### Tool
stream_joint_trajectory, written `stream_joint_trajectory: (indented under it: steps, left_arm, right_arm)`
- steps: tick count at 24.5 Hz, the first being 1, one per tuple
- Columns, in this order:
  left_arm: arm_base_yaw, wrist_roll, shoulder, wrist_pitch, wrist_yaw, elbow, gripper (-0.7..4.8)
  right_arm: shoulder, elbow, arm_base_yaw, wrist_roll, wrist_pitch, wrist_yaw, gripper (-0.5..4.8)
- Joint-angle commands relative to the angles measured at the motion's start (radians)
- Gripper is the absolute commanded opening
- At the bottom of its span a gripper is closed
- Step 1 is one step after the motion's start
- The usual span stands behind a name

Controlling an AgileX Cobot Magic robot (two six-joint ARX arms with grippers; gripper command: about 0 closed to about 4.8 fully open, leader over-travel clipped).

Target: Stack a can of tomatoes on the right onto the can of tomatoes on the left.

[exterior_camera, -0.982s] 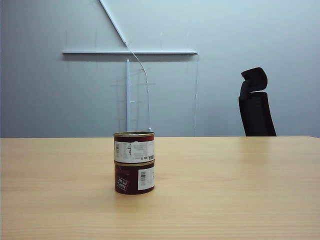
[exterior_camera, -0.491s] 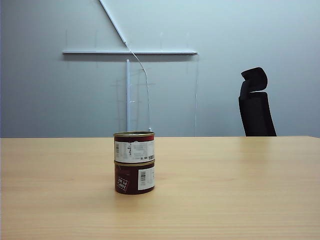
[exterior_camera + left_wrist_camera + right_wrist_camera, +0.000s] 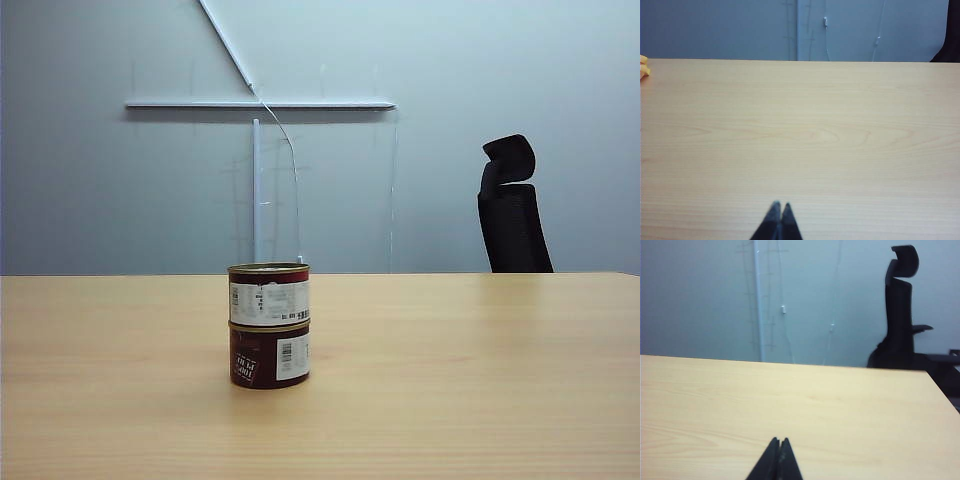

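Observation:
Two cans of tomatoes stand stacked upright near the middle of the wooden table (image 3: 480, 380) in the exterior view. The upper can (image 3: 268, 294) has a white label and rests squarely on the dark red lower can (image 3: 269, 355). Neither arm shows in the exterior view. My left gripper (image 3: 779, 206) is shut, with nothing between its black fingertips, over bare tabletop. My right gripper (image 3: 779, 441) is also shut and empty, pointing across bare tabletop toward the wall. Neither wrist view shows the cans.
A black office chair (image 3: 512, 205) stands behind the table's far right edge, also seen as the chair (image 3: 900, 315) in the right wrist view. A small yellow object (image 3: 643, 66) lies at the table's far edge in the left wrist view.

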Motion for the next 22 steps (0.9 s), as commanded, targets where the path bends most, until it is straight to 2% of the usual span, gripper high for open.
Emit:
stream_joint_trajectory:
  steps: [1, 8, 11, 14, 18, 22]
  left_arm:
    - [0.001, 0.0, 0.002, 0.013, 0.002, 0.003, -0.04]
    - [0.001, 0.0, 0.002, 0.012, 0.002, 0.003, -0.04]
    - [0.001, 0.0, 0.002, 0.013, 0.002, 0.003, -0.04]
    - [0.001, 0.0, 0.002, 0.013, 0.002, 0.003, -0.04]
    - [0.001, 0.0, 0.002, 0.013, 0.002, 0.003, -0.04]
    - [0.001, 0.0, 0.002, 0.012, 0.003, 0.003, -0.04]
  right_arm:
    - [-0.068, -0.121, -0.067, 0.033, 0.123, -0.082, -0.08]
    - [-0.225, -0.289, -0.153, 0.059, 0.114, -0.139, -0.08]
    - [-0.28, -0.315, -0.247, 0.061, 0.067, -0.244, -0.08]
    - [-0.285, -0.315, -0.303, 0.061, 0.051, -0.294, -0.08]
    - [-0.304, -0.315, -0.352, 0.061, 0.014, -0.306, -0.08]
    - [-0.304, -0.315, -0.36, 0.058, 0.001, -0.303, -0.08]
